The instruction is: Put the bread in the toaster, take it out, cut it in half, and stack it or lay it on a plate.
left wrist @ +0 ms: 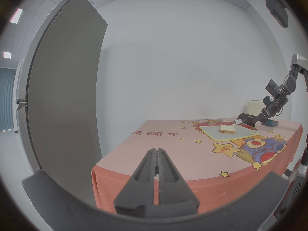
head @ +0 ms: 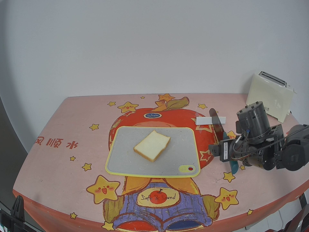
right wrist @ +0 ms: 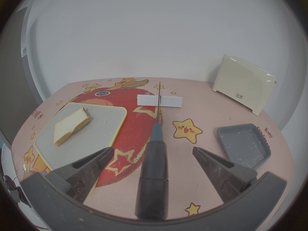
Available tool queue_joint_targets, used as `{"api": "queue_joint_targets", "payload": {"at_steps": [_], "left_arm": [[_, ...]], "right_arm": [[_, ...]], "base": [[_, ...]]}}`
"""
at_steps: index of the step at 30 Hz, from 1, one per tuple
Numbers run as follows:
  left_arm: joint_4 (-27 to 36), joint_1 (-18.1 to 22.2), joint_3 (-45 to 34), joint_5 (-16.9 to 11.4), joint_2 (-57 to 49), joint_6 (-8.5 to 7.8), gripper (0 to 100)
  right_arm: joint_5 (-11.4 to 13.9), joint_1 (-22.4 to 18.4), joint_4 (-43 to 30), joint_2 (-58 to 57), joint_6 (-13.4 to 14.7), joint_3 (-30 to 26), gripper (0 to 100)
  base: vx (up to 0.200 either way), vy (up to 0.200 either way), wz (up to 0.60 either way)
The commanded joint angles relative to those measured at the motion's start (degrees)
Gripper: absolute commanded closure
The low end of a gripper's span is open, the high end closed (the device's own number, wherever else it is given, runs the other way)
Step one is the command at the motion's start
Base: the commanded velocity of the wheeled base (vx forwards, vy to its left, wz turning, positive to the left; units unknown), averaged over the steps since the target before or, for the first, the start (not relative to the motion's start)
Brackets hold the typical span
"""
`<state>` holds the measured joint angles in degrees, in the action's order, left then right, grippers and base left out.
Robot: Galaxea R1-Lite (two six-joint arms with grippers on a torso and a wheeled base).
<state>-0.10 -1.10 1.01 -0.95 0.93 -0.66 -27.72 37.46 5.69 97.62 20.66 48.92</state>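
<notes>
Robot's right arm [head: 291,150] enters from right edge of head view, forearm low, near level. Its wrist [head: 254,121] shows as upright cylinder above gripper body. The right gripper [right wrist: 153,149] angles forward and down, fingers [right wrist: 93,166] spread wide apart, inner faces turned toward each other. Seen from left wrist view, right arm [left wrist: 285,87] descends in folded links from high at the side. The left gripper [left wrist: 157,150] sits low, back and out to robot's left, roughly level, aimed forward; fingers [left wrist: 146,169] pressed together, thin seam between.

Even, soft light (edges seemingly warped).
</notes>
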Motion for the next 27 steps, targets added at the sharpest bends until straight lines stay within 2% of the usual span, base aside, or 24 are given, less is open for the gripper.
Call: {"api": "queue_joint_targets", "payload": {"at_steps": [1,27], "left_arm": [[0.0,0.0,-1.0,0.0,0.0,-0.04,100],[-0.1,0.0,-1.0,0.0,-0.1,-0.04,100]], "right_arm": [[0.0,0.1,0.0,-0.2,0.0,0.1,100],[-0.1,0.2,0.1,-0.5,0.0,0.6,100]], "base": [[0.0,0.0,0.0],[0.0,0.0,0.0]]}}
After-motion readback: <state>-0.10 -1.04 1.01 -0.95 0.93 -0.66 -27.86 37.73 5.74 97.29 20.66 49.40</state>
